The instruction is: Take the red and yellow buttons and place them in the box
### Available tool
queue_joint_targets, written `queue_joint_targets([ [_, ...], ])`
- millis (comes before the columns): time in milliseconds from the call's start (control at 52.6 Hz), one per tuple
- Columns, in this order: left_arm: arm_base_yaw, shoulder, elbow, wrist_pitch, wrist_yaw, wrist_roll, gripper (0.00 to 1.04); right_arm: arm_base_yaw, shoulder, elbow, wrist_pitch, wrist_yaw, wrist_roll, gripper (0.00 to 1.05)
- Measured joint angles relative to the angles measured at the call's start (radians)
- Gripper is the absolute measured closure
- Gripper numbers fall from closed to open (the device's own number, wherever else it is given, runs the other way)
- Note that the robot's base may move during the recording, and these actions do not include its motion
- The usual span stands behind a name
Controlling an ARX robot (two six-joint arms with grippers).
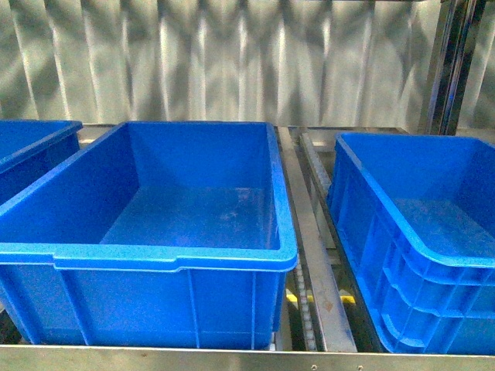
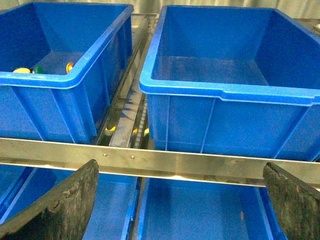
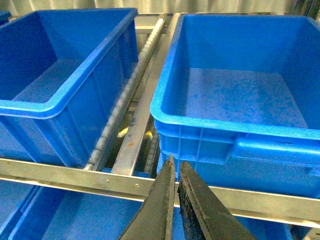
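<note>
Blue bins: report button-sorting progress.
Done: nothing visible; the large bright blue plastic middle bin is empty. In hand: nothing; the left gripper is open, the right gripper shut and empty. Remaining: a round yellow-capped button lies in the blue left bin beside a green cap and an orange cap; no red cap shows.

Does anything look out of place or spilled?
Small yellow bits show low in the gap by the metal roller rail, between the middle bright blue plastic bin and the right one. Dropped buttons or rack parts? Too small to tell.
</note>
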Motion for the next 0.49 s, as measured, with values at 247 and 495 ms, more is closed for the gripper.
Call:
queue_joint_targets([
  [247, 0.000, 0.000, 0.000, 0.000, 0.000, 0.000, 0.08, 0.000, -0.101, -0.052, -0.050, 0.000, 0.000, 1.01],
  [495, 0.000, 0.000, 0.000, 0.000, 0.000, 0.000, 0.08, 0.000, -0.200, -0.084, -0.114, 0.000, 0.000, 1.01],
])
